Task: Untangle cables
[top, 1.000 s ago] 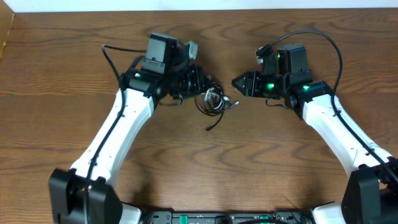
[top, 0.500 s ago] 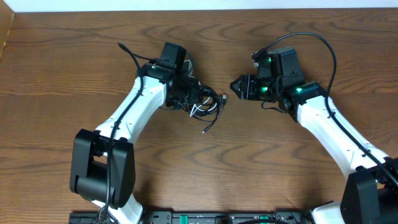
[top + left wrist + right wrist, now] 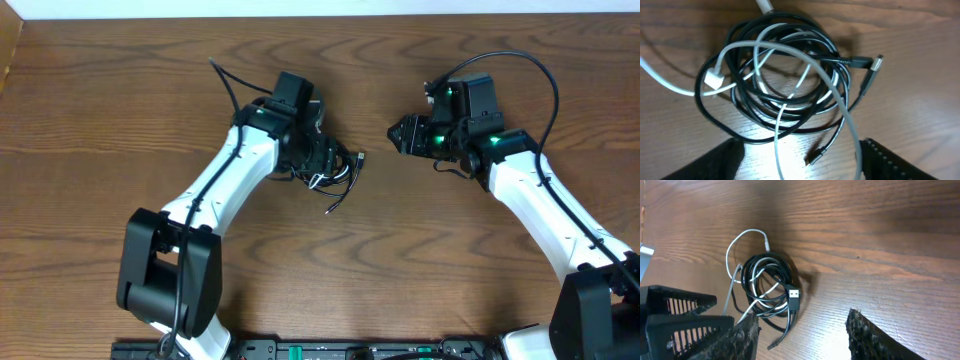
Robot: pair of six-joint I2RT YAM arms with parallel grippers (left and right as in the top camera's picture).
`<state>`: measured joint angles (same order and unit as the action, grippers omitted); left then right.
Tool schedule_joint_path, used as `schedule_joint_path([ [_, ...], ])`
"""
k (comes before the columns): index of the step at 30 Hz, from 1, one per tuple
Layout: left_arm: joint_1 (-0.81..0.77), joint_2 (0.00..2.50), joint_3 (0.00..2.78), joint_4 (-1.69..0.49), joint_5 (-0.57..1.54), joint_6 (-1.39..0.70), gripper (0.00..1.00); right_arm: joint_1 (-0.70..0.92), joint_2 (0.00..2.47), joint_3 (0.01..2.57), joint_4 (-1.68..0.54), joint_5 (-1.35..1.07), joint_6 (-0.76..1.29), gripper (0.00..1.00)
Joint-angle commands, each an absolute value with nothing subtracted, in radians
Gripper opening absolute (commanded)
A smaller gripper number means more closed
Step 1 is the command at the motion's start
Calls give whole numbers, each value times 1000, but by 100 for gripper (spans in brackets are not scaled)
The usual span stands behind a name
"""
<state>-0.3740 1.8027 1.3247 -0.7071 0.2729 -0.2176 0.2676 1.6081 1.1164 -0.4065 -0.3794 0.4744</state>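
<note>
The cables [image 3: 785, 80] lie on the wooden table as one coiled bundle, black and white strands looped through each other. A white plug [image 3: 712, 80] sits at the bundle's left and a black USB plug [image 3: 875, 65] at its right. My left gripper [image 3: 800, 167] hovers open right over the bundle, with one white strand running between its fingers [image 3: 890, 160]. From overhead, the left gripper [image 3: 322, 162] covers part of the cables [image 3: 342, 180]. My right gripper [image 3: 396, 135] stands open a little to the right, apart from them. The right wrist view shows the cables [image 3: 765, 287] ahead of the empty right gripper [image 3: 802, 340].
The left arm's thick black wire [image 3: 225, 80] arcs behind its wrist, and the right arm's wire [image 3: 520, 62] loops above its wrist. The table's far edge [image 3: 320, 15] meets a white wall. The left gripper's ribbed fingers [image 3: 675, 317] show in the right wrist view.
My left gripper has opened and let go of the bundle, which now rests on the table slightly further left. The right gripper has widened a little and drawn back to the right.
</note>
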Motion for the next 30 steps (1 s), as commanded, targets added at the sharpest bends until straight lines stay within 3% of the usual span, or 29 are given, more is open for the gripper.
schedule_joint_path([
  [1, -373, 1807, 1335, -709, 186, -292, 63, 267, 1610, 1114, -412, -373, 477, 55],
  [5, -366, 1806, 1335, -702, 186, -333, 41, 271, 1611, 1114, -412, -373, 477, 59],
  [9, -352, 1794, 1338, -699, 191, -362, 9, 284, 1617, 1114, -405, -373, 477, 59],
  [16, -344, 1723, 1372, -695, 194, -361, 8, 327, 1691, 1114, -360, -418, 500, 57],
  [23, -344, 1649, 1373, -690, 272, -413, 8, 355, 1788, 1114, -289, -435, 538, 47],
  [30, -344, 1557, 1373, -610, 360, -414, 8, 355, 1808, 1114, -170, -590, 479, 47],
])
